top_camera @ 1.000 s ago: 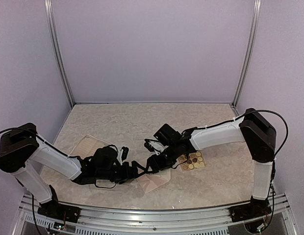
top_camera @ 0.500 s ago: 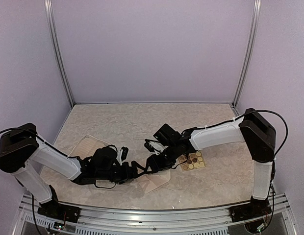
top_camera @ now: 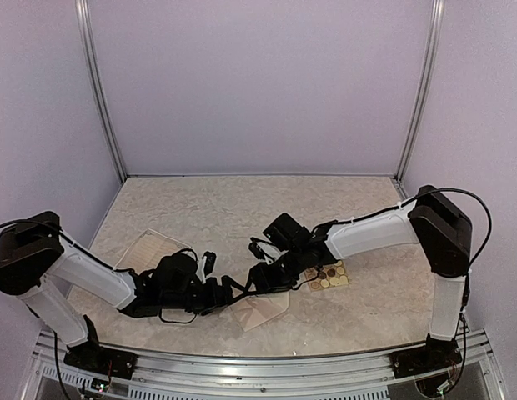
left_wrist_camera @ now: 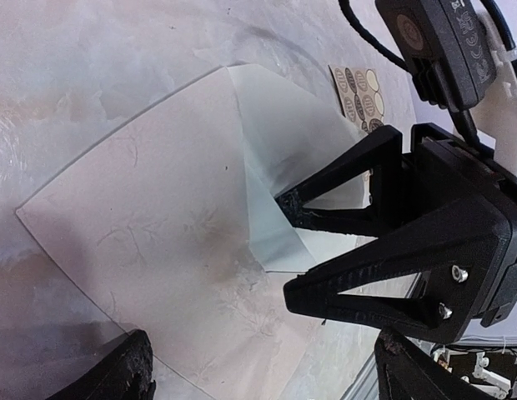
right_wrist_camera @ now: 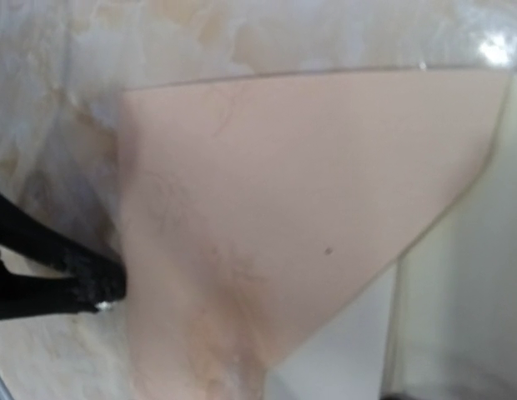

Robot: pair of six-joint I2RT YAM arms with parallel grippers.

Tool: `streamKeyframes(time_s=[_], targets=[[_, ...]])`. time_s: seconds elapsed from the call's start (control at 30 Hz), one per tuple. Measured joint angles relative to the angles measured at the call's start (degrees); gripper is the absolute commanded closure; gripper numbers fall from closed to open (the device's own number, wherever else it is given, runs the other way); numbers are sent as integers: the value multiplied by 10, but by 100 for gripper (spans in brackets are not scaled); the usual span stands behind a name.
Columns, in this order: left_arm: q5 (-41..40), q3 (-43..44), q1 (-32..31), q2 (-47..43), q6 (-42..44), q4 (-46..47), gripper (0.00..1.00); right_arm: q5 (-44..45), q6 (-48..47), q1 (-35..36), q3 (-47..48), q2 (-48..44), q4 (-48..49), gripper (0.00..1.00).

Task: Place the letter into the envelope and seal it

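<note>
The cream-beige envelope (top_camera: 263, 309) lies flat near the table's front, its tan face (left_wrist_camera: 150, 225) showing in the left wrist view. The same face (right_wrist_camera: 300, 192) fills most of the right wrist view. The envelope's white flap (left_wrist_camera: 279, 158) shows at the face's edge, partly covered by tan paper. My right gripper (left_wrist_camera: 290, 248) reaches in from the right with its jaws apart. Its upper fingertip (left_wrist_camera: 293, 206) touches the flap's edge. My left gripper (left_wrist_camera: 267, 379) hovers over the envelope's near part, wide open, holding nothing. In the top view both grippers meet just above the envelope.
A square card of round brown and yellow stickers (top_camera: 327, 273) lies right of the envelope, behind the right wrist. A tan sheet (top_camera: 144, 247) rests at the left by the left forearm. Metal rails run along the table's near edge.
The right arm has shifted very slightly toward the envelope. The left arm and the paper look unmoved.
</note>
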Motion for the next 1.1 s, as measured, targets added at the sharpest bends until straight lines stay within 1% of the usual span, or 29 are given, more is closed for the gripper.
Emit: streamKeyframes(time_s=[0.17, 0.27, 0.37, 0.5, 0.63, 0.77, 0.93, 1.1], targets=[[-7, -1, -3, -8, 3, -13, 11, 17, 9, 3, -18, -21, 0, 29], [-25, 0, 0, -46, 17, -66, 8, 39, 9, 3, -28, -52, -9, 24], [-49, 6, 15, -110, 41, -138, 6, 59, 4, 2, -39, -98, -10, 22], [-64, 17, 80, -188, 82, -213, 6, 80, -9, -2, -41, -140, -4, 22], [-64, 22, 177, -217, 132, -266, 6, 90, -22, -3, -35, -136, 4, 23], [-57, 22, 261, -217, 175, -292, 6, 94, -32, -4, -4, -105, 15, 23], [-37, 22, 337, -201, 228, -289, 6, 93, -40, -5, 44, -61, 39, 24], [-25, 22, 353, -158, 261, -271, 7, 89, -43, -5, 63, -40, 59, 25]])
